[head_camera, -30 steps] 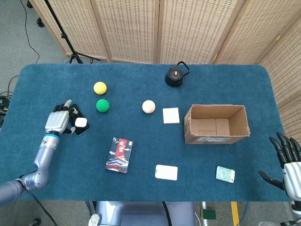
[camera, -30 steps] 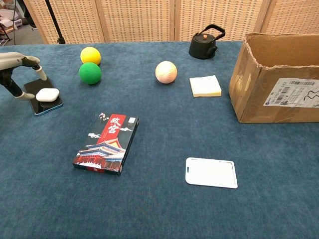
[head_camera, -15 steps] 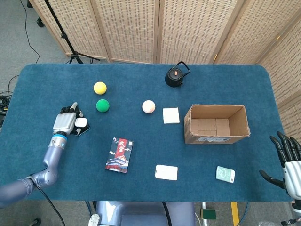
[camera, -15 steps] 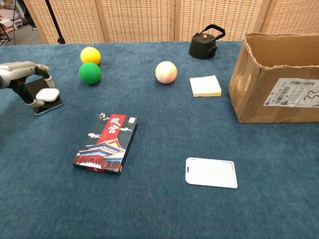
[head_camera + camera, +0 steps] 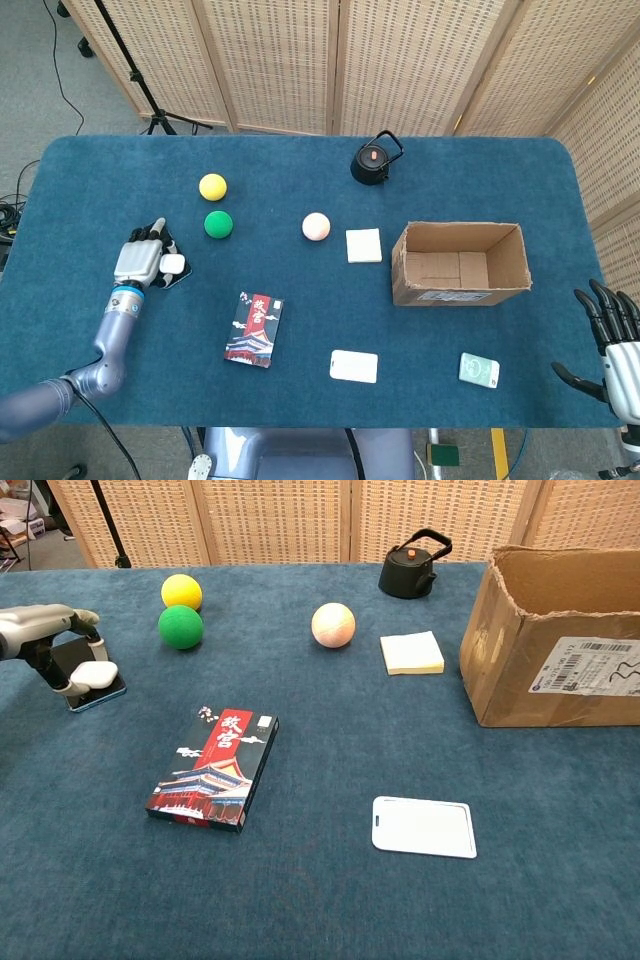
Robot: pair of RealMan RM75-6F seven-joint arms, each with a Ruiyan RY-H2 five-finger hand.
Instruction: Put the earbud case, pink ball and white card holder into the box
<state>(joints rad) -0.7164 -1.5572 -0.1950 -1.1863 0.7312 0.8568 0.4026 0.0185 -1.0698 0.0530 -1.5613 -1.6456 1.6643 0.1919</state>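
The white earbud case [image 5: 174, 264] [image 5: 95, 673] lies on a dark phone [image 5: 100, 693] at the table's left. My left hand [image 5: 140, 262] [image 5: 45, 640] is right against it, with a finger behind the case and the thumb at its left side. The case still rests on the phone. The pink ball [image 5: 316, 227] [image 5: 333, 625] sits mid-table. Near the front edge the white card holder [image 5: 354, 366] [image 5: 424, 827] lies flat. The open cardboard box [image 5: 455, 295] [image 5: 560, 660] stands to the right. My right hand [image 5: 612, 340] hangs open off the table's front right corner.
Behind the left hand sit a yellow ball [image 5: 212, 186] and a green ball [image 5: 218, 224]. A black kettle [image 5: 375, 160] stands at the back, and a pale notepad [image 5: 364, 245] lies left of the box. A red-and-black booklet [image 5: 255, 329] and a small green card [image 5: 479, 370] lie near the front.
My left hand has slid right onto the phone and brought a finger and the thumb around the earbud case. The right hand has barely moved.
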